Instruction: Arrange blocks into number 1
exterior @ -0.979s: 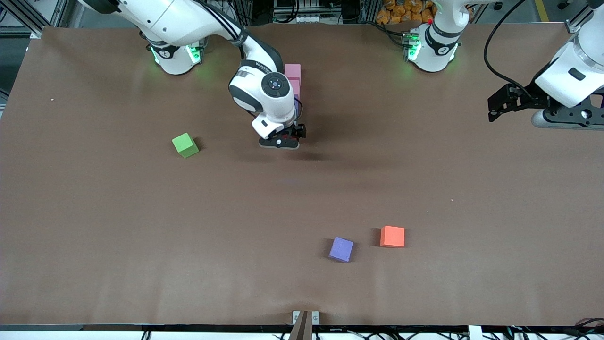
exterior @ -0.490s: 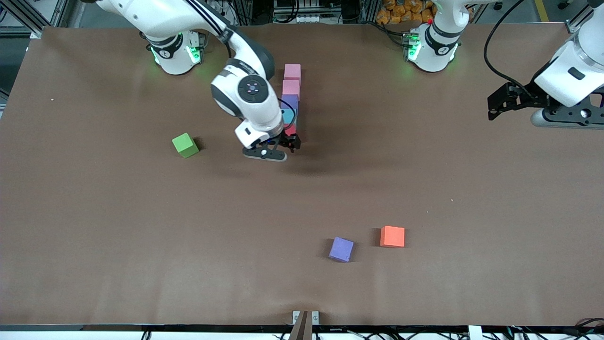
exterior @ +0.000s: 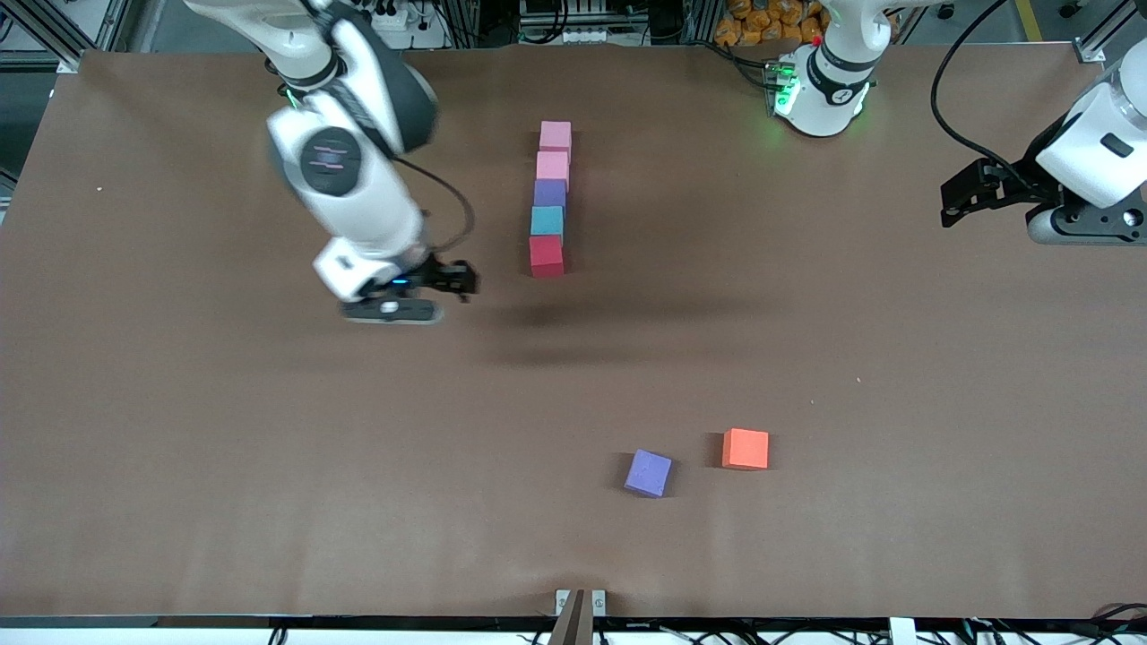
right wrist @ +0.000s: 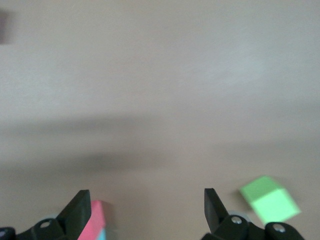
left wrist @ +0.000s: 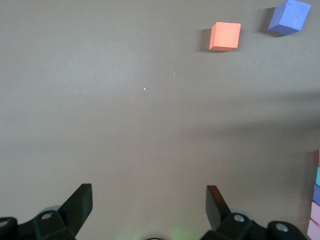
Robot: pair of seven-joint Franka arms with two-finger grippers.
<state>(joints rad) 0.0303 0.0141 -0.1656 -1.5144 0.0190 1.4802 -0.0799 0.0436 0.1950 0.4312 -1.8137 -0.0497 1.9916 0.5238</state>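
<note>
Your five blocks (exterior: 548, 198) lie touching in one straight line running from the robots' edge of the desk toward the camera edge, with the open, empty right tool (exterior: 445, 279) just beside its red end (exterior: 546, 255) and the open left tool (exterior: 963, 193) waiting well apart.

White Franka arms, dark grey joints, green base LEDs (glowing), blk cables

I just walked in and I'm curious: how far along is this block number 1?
It looks finished: two pink blocks, a purple block, a teal block and a red block form one straight line. Nothing is in hand: the right hand hangs open over bare table beside the line, and the left hand waits open well apart from it. Seemingly nothing is left.
</note>
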